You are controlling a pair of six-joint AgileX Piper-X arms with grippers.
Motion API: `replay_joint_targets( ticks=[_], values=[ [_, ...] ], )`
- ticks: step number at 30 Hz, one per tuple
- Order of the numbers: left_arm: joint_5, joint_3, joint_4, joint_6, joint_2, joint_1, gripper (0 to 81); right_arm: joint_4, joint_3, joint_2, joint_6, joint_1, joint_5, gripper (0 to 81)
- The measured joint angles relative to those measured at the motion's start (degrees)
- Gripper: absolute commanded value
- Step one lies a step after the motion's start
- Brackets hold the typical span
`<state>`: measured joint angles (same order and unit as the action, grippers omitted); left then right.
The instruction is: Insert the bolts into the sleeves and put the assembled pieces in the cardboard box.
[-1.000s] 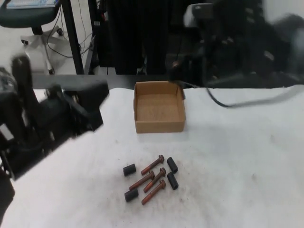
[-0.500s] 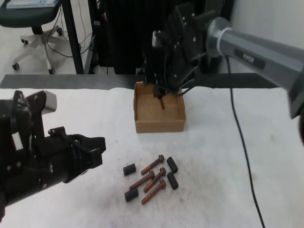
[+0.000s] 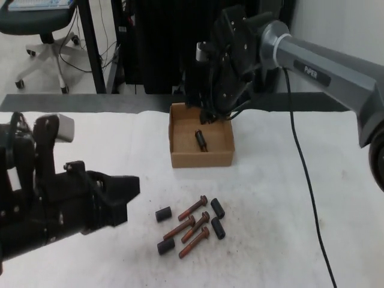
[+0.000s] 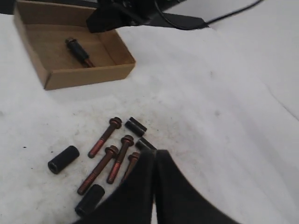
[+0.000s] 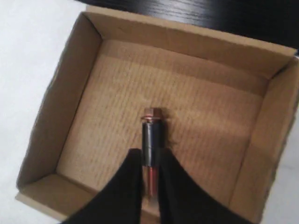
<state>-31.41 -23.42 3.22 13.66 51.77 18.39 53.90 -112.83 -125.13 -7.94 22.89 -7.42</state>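
Four loose bolts (image 3: 192, 208) and four black sleeves (image 3: 218, 228) lie clustered on the white surface (image 3: 300, 240) in the high view, on the near side of the cardboard box (image 3: 201, 160). One assembled piece (image 3: 200, 140) rests on the box floor. The right arm (image 3: 324, 69) hangs over the box's far wall, and the left arm (image 3: 60, 210) sits low at the near left.

From the left wrist, the left jaws are clenched on nothing, just above the bolts (image 4: 103, 137) and sleeves (image 4: 63, 159).

From the right wrist, the right jaws stand released, slightly parted above the assembled piece (image 5: 151, 140) lying in the box (image 5: 70, 102).
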Motion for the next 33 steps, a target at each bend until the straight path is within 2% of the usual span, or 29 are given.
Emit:
replay_joint_targets(
  ticks=[5, 10, 16, 18, 21, 25, 27, 30, 33],
  values=[
    [-0.85, -2.01, 1.38, -4.16, 0.15, 0.0, 0.3, 5.9, 1.91, 10.75, 4.19, -2.02, -6.98, 0.8],
    [0.71, -9.39, 8.09, -12.77, 2.9, 2.17, 0.3, 9.01, 7.06, 18.55, 6.73, -3.01, -9.14, 0.8],
    [9.36, -18.66, 20.92, -25.32, 10.44, 7.85, 0.3, 9.01, 26.22, 37.9, 7.94, -4.19, -10.54, 0.8],
    [10.11, -21.57, 23.5, -26.37, 17.85, 10.67, 0.3, 7.72, 30.48, 42.14, 7.94, -4.35, -10.71, 0.8],
    [10.69, -26.49, 25.86, -27.01, 26.29, 13.04, 0.3, 3.05, 48.67, 62.27, 5.33, -5.7, -11.11, 0.8],
    [10.71, -35.08, 29.58, -27.91, 37.77, 15.29, 0.3, 2.85, 58.95, 77.67, 3.54, -6.26, -11.17, 0.8],
    [10.95, -39.95, 32.33, -29.81, 43.26, 15.82, 0.0, 2.88, 61.23, 80.71, 2.81, -6.21, -11.34, 0.8],
    [13.04, -48.53, 38.89, -33.08, 50.77, 16.29, 5.7, 3.33, 66.9, 87.56, 0.4, -6.21, -11.37, 0.8],
    [14.19, -55.84, 44.24, -34.75, 56.98, 16.33, 20.1, 3.56, 69.88, 91.3, -1.21, -6.21, -11.37, 0.8]
  ],
)
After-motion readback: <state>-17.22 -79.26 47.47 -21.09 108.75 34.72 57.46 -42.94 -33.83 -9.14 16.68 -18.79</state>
